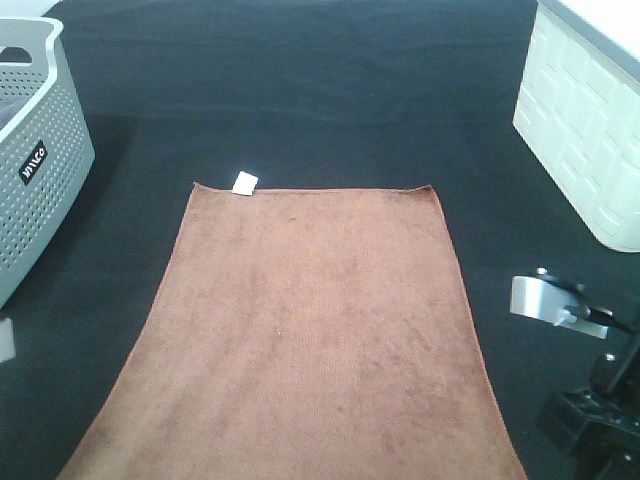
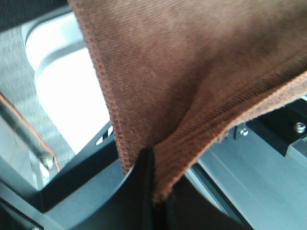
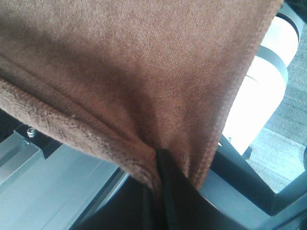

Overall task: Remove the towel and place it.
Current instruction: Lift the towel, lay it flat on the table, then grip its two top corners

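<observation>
The brown towel point(image 1: 310, 330) lies spread flat on the black table point(image 1: 320, 90), its white tag point(image 1: 246, 182) at the far left corner. Its near end runs off the bottom of the exterior view. In the left wrist view, my left gripper point(image 2: 149, 165) is shut on a hemmed near corner of the towel point(image 2: 201, 62). In the right wrist view, my right gripper point(image 3: 160, 160) is shut on the other near corner of the towel point(image 3: 134, 62). Neither gripper's fingers show in the exterior view; only part of the right arm point(image 1: 585, 360) is visible at the lower right, and a bit of the left arm at the left edge.
A grey perforated laundry basket point(image 1: 40, 150) stands at the left edge. A white quilted box point(image 1: 590, 120) stands at the far right. Metal frame parts and floor show beneath the towel in both wrist views.
</observation>
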`<act>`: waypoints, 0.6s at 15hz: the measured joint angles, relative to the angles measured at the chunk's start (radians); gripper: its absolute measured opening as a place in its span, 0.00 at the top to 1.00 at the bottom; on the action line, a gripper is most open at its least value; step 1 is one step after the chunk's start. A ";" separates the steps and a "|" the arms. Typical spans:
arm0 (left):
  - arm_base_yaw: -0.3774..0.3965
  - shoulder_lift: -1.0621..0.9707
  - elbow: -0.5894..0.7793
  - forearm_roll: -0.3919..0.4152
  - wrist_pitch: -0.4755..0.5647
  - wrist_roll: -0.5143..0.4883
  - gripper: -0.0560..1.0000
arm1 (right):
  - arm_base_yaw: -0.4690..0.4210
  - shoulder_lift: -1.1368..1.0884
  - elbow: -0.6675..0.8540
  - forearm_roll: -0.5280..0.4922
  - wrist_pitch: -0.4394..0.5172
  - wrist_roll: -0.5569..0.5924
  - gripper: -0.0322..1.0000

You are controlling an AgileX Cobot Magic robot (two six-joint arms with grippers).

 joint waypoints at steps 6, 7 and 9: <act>0.000 0.227 -0.106 0.017 -0.013 0.009 0.95 | -0.001 0.165 -0.007 -0.027 -0.058 -0.003 0.97; 0.000 0.260 -0.119 0.021 -0.028 0.012 0.95 | -0.001 0.198 -0.009 -0.030 -0.075 -0.004 0.97; 0.000 0.319 -0.122 0.022 -0.051 0.015 0.95 | -0.001 0.249 -0.022 -0.030 -0.100 -0.008 0.97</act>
